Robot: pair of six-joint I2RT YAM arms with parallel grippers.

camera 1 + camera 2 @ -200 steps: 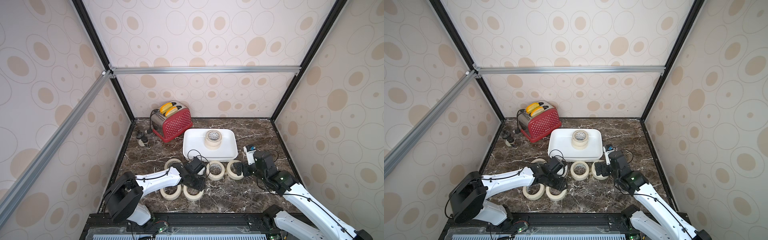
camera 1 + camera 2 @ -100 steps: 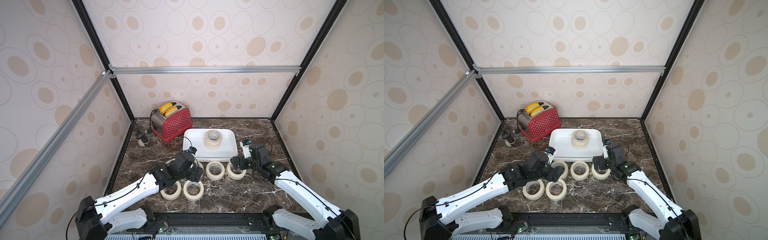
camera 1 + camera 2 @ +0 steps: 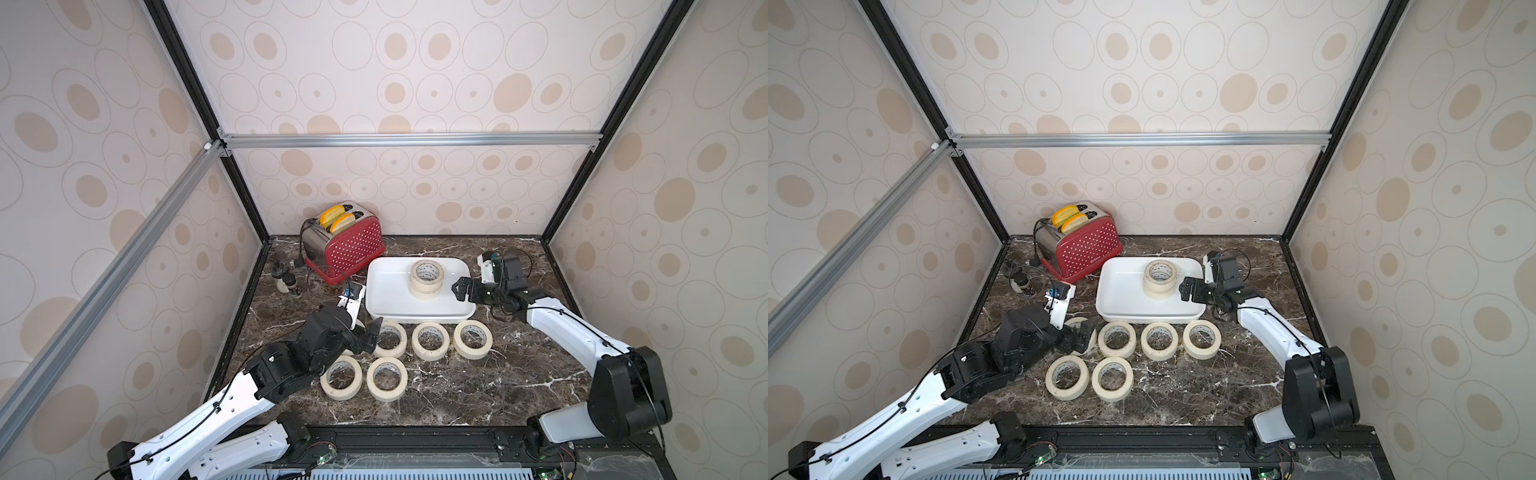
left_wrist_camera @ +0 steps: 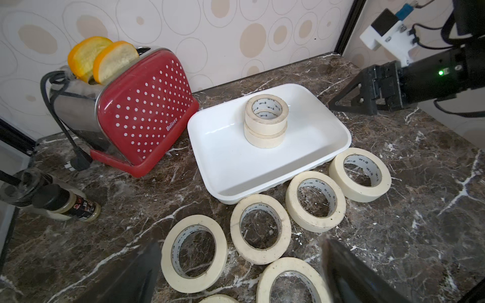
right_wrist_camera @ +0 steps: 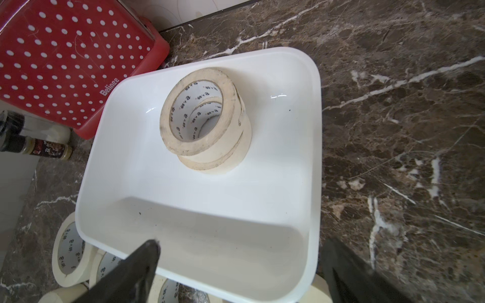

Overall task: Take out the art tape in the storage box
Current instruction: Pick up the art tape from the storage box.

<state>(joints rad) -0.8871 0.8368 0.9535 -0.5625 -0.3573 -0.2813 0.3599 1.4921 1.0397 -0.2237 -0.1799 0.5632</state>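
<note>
Our left arm (image 3: 208,411) reaches in from seven o'clock, elbow low, forearm angled toward one o'clock. Our left fingers (image 3: 377,328) point toward three o'clock and are spread wide apart. Our right arm (image 3: 569,332) comes from five o'clock, its forearm slanting toward eleven. Our right fingers (image 3: 459,289) point to nine o'clock, also spread wide, gripping nothing.

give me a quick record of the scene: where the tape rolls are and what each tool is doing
in storage box: two art tape rolls, stacked
on marble table: six rolls, in front of the box
left tool: open, over the table rolls, empty
right tool: open, at the box's rim, empty
task status: two rolls left to remove
</note>
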